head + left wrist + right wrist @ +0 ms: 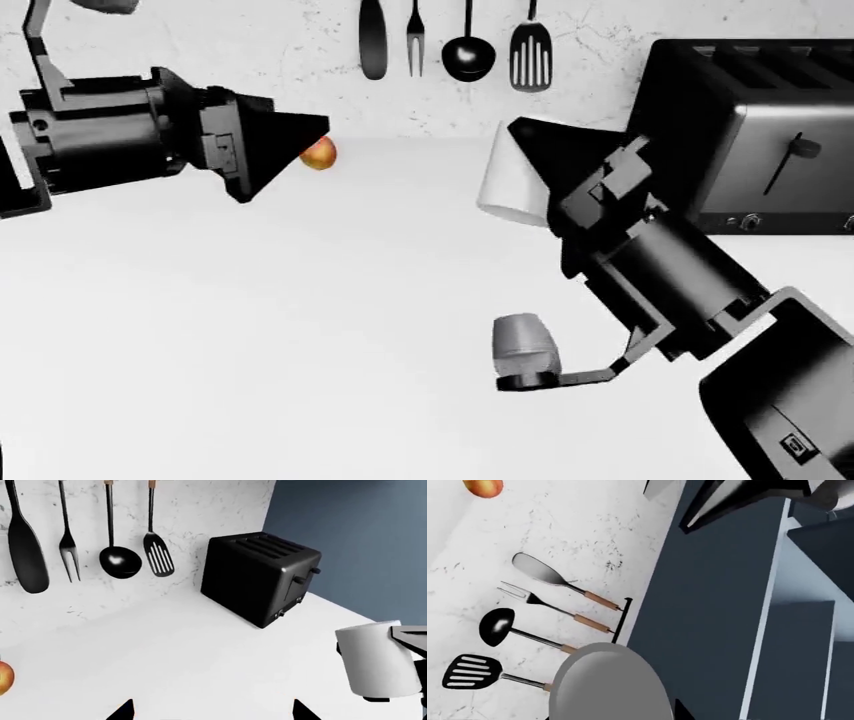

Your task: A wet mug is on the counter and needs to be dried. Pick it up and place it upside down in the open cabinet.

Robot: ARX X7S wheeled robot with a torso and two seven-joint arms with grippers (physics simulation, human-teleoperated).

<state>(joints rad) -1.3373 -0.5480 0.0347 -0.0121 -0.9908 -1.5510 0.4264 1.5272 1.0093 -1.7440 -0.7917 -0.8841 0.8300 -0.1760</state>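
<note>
A: Starting at the left, our left gripper hangs over the counter with nothing in it. Its black tips come to a point in the head view, but we cannot tell whether the jaws are together or apart.

B: Just beyond it, the small orange-red fruit sits on the counter near the far wall. Then the hanging utensils, and further right the mug.

A: Yes, the mug is clamped in our right gripper, lifted clear of the counter, in front of the black toaster and well away from it. The left wrist view shows a black finger against its side.

B: What could go wrong from here?

A: We judge the turn-over to be the risk. The mug is glossy and said to be wet, so tipping it upside down could let it slip through the jaws. Swinging the arm could also knock it against the toaster, though that is not near.

B: And the cabinet?

A: In the right wrist view we see dark blue cabinet panels and pale shelf edges past the mug, but not clearly what stands on the shelves. A misjudged approach could clip a shelf edge.

B: Anything in the mug?

A: We cannot see inside it.
</note>
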